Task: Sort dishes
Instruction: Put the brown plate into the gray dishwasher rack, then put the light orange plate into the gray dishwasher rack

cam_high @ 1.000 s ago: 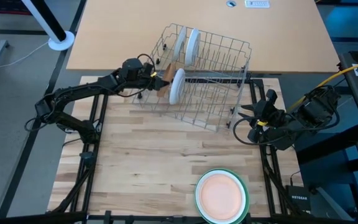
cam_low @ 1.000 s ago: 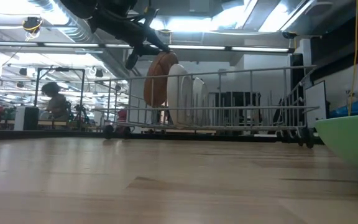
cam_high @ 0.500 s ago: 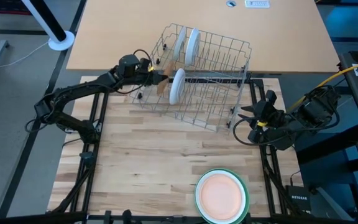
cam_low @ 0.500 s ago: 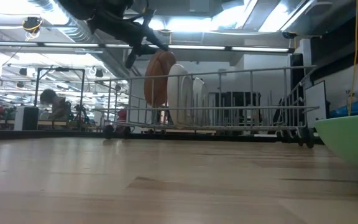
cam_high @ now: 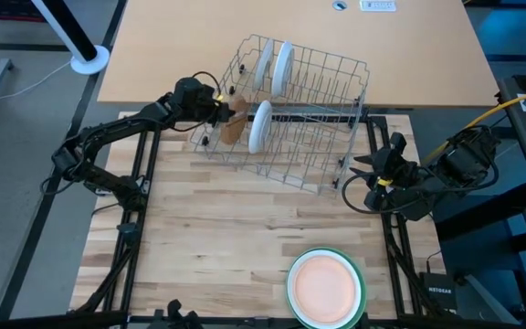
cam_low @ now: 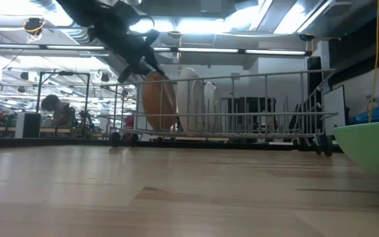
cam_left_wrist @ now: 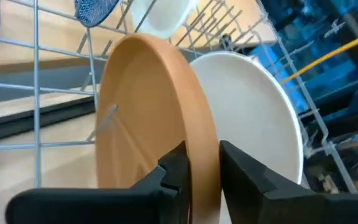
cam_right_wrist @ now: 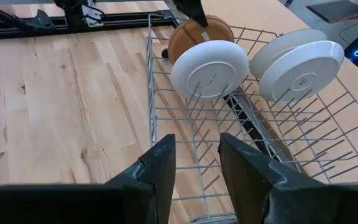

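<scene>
high view: left gripper (cam_high: 219,107) at the near-left corner of the wire rack (cam_high: 327,78), right gripper (cam_high: 373,171) idle beside its right end, jaws parted, empty; left wrist view: jaws pinch the brown plate (cam_left_wrist: 148,112) rim, plate standing in the rack beside a white plate (cam_left_wrist: 253,118); step looks like placing, next letting go of the plate in the rack

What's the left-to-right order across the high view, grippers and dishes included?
left gripper gripping the brown plate → white plate in the wire rack → pink plate on the green plate → right gripper, open beside the rack.
</scene>
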Tool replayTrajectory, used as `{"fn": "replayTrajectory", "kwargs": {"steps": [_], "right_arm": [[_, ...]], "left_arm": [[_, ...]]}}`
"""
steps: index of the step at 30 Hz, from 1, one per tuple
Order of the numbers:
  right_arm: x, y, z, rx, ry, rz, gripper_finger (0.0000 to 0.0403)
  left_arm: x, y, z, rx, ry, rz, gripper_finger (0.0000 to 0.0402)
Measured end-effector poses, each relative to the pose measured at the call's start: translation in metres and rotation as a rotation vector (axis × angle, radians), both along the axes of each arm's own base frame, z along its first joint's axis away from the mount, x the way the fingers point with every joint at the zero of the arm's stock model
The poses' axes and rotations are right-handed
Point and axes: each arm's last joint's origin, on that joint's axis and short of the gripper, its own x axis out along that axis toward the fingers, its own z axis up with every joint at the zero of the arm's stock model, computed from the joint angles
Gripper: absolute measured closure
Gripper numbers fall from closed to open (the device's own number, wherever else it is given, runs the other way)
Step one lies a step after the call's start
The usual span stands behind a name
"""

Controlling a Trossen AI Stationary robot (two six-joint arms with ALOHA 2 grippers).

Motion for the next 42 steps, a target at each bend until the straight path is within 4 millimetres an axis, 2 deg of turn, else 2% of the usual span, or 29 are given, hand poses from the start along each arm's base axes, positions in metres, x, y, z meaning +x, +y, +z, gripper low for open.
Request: {"fn": "replayTrajectory", "kwargs": {"steps": [8, 15, 27, 31, 34, 37, 39, 42], "right_arm": [[0.000, 0.000, 0.000, -0.006, -0.004, -0.004, 0.0274], [0.000, 0.000, 0.000, -0.005, -0.004, -0.003, 0.0274], [0.000, 0.000, 0.000, -0.006, -0.004, -0.004, 0.0274], [0.000, 0.000, 0.000, -0.007, -0.003, -0.003, 0.0274], [0.000, 0.000, 0.000, -0.008, -0.003, -0.002, 0.0274], [0.000, 0.000, 0.000, -0.024, 0.007, 0.010, 0.0274], [0.000, 0.000, 0.000, -0.029, 0.011, 0.015, 0.0274], [0.000, 0.000, 0.000, -0.031, 0.012, 0.016, 0.0274]], "left_arm": [[-0.001, 0.002, 0.000, 0.117, 0.077, 0.042, 0.0284], [0.001, 0.004, 0.006, 0.153, 0.031, 0.041, 0.0240], [0.005, 0.008, 0.021, 0.278, -0.081, 0.026, 0.0235], [0.011, 0.004, 0.032, 0.360, -0.181, -0.057, 0.0235], [0.020, -0.006, 0.042, 0.420, -0.283, -0.174, 0.0235], [0.034, -0.026, 0.051, 0.457, -0.388, -0.328, 0.0235], [0.046, -0.047, 0.055, 0.460, -0.446, -0.438, 0.0235], [0.067, -0.091, 0.057, 0.476, -0.491, -0.622, 0.0235]]}}
